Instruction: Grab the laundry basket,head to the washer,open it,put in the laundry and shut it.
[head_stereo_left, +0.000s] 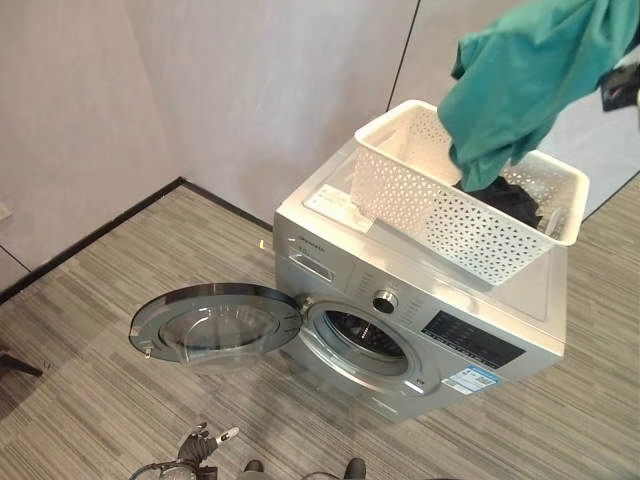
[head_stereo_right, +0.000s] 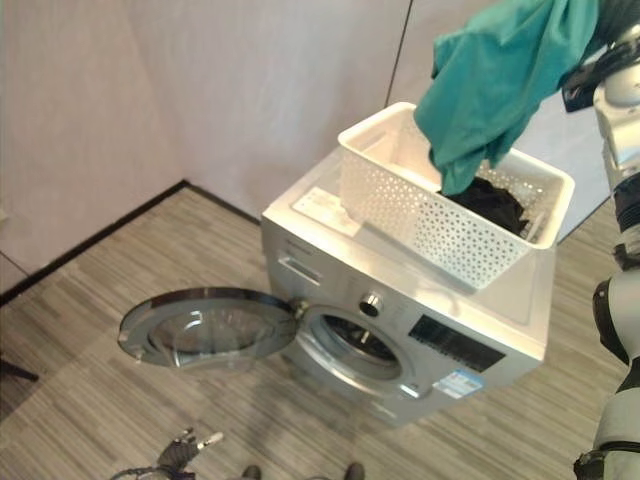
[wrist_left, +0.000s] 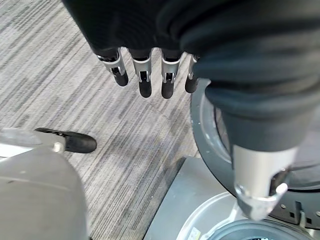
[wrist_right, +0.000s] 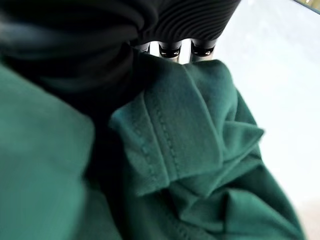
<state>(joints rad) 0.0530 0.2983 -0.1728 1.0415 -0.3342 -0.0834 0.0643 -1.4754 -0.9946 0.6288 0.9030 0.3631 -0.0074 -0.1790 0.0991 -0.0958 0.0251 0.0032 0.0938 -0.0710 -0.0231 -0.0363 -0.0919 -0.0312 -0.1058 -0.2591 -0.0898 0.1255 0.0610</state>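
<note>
A silver front-loading washer (head_stereo_left: 400, 275) stands against the wall. Its round door (head_stereo_left: 215, 325) is swung wide open to the left, and the drum opening (head_stereo_left: 365, 340) is dark. On the washer's top sits a white perforated laundry basket (head_stereo_left: 420, 200) with dark laundry (head_stereo_left: 510, 198) inside. My right hand (head_stereo_right: 600, 75) is raised at the upper right, shut on a green garment (head_stereo_left: 520, 80) that hangs over the basket's middle. In the right wrist view the green cloth (wrist_right: 200, 150) bunches under the fingers (wrist_right: 170, 49). My left hand (wrist_left: 145, 75) hangs low by the door with straight fingers, holding nothing.
Grey walls (head_stereo_left: 250, 100) with a dark baseboard (head_stereo_left: 90, 240) run behind and to the left of the washer. Grey striped floor (head_stereo_left: 100, 380) spreads in front. The open door juts out over the floor at the washer's left front.
</note>
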